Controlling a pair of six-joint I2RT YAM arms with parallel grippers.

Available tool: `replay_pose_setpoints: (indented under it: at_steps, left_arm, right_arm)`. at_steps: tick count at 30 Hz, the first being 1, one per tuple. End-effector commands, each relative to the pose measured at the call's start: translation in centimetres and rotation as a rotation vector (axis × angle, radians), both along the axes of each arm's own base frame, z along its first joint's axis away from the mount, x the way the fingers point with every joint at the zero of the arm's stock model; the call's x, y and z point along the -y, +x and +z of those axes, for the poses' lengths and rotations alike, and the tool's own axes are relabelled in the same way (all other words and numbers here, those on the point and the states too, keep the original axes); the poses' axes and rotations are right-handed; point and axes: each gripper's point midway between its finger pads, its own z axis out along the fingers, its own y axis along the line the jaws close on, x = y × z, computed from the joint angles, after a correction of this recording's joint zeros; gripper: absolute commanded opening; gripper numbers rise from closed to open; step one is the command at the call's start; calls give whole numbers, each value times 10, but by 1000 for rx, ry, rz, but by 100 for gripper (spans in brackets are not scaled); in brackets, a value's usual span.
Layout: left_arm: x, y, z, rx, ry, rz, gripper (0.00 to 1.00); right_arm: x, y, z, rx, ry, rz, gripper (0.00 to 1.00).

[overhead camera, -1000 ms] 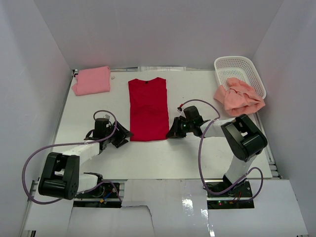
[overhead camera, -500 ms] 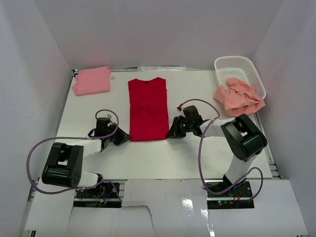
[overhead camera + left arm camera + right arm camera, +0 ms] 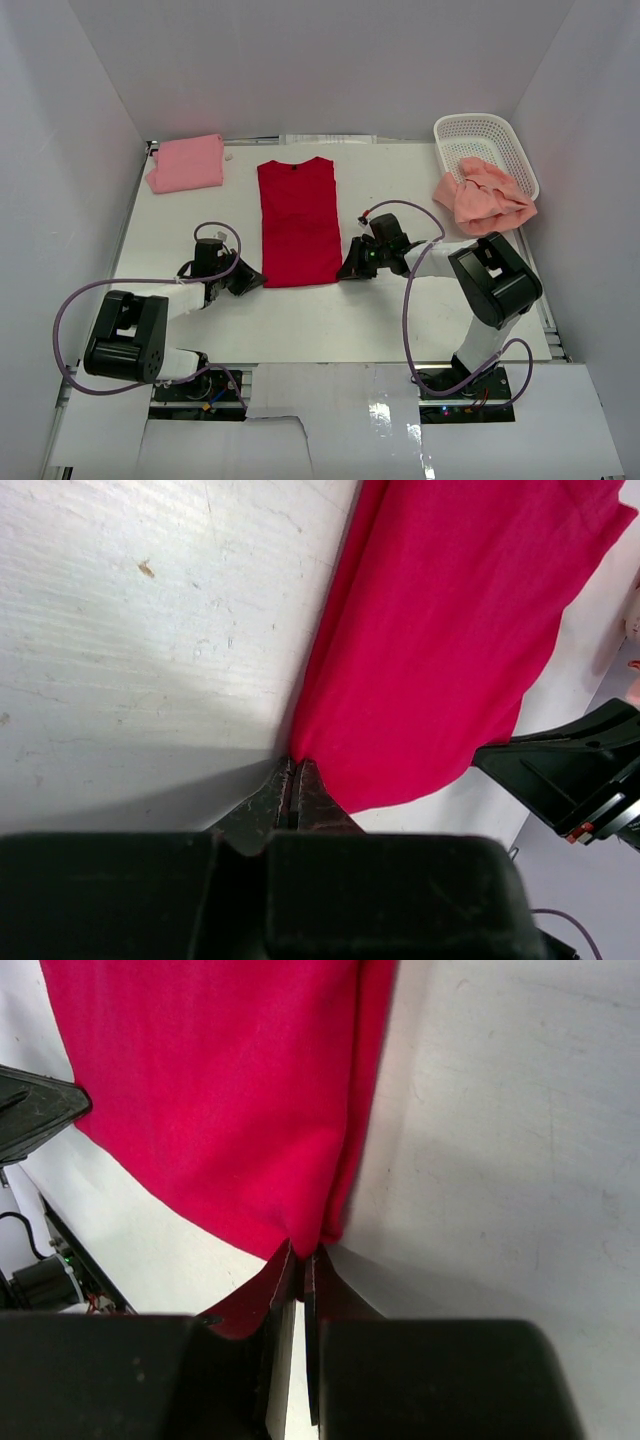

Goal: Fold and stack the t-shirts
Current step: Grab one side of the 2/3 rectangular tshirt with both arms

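Change: Over the last second the left gripper [image 3: 256,280] has slid in to the near-left corner of the red t-shirt [image 3: 298,220] and pinched shut there. The right gripper [image 3: 346,272] has stayed at the near-right corner. The shirt's collar end has nudged slightly left.
Left gripper: Clenched. In its wrist view the hem corner runs straight into the closed tips, so it looks to be grasping cloth.
Right gripper: Also clenched, with the opposite hem corner bunched between its tips.
Red t-shirt: Lies flat on the table [image 3: 400,315] as a narrow strip with its sleeves already turned in. The collar is at the far end and the hem is towards the arms.
Pink t-shirt [image 3: 187,162]: Folded, lying well to the left of the red t-shirt's collar end.
Salmon t-shirt [image 3: 485,195]: Crumpled, well to the right of the red t-shirt and draped over the near rim of the basket [image 3: 487,120].
Step in hand: Judged to be the lengthwise fold of the red t-shirt, with both hem corners now secured.
Next move: Probably drag the shirt flat over the table towards the arms, then let go with the left gripper. Uneven pull or speed between the arms would skew the shirt.
Left to do: Stack the red t-shirt with the pink one, then fold the salmon one.
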Motion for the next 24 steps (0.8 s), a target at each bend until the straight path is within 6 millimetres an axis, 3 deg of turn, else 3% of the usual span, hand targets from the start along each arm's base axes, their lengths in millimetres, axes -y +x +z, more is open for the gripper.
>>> replay_pose_setpoints:
  at_steps: [1,5,15,17,20,22,24]
  left_arm:
    - [1,-30,-12,-84,-4,-51,0]
    - [7,-48,-15,-141,-27,-96,0]
    - [19,-87,-9,-188,-57,-193,0]
    - [20,-93,-11,-204,-64,-200,9]
    - [17,-104,-15,-221,-62,-186,44]
    - [16,-108,-14,-218,-73,-173,53]
    - [17,-110,-13,-219,-82,-164,55]
  right_arm:
    - [9,-9,3,17,-56,5,8]
    - [17,-26,2,6,-80,18,8]
    - [33,-94,4,-86,-89,71,8]
    - [35,-100,7,-78,-82,68,8]
    - [35,-100,11,-68,-76,65,8]
    - [34,-100,12,-66,-75,66,8]
    - [33,-99,12,-66,-75,65,8]
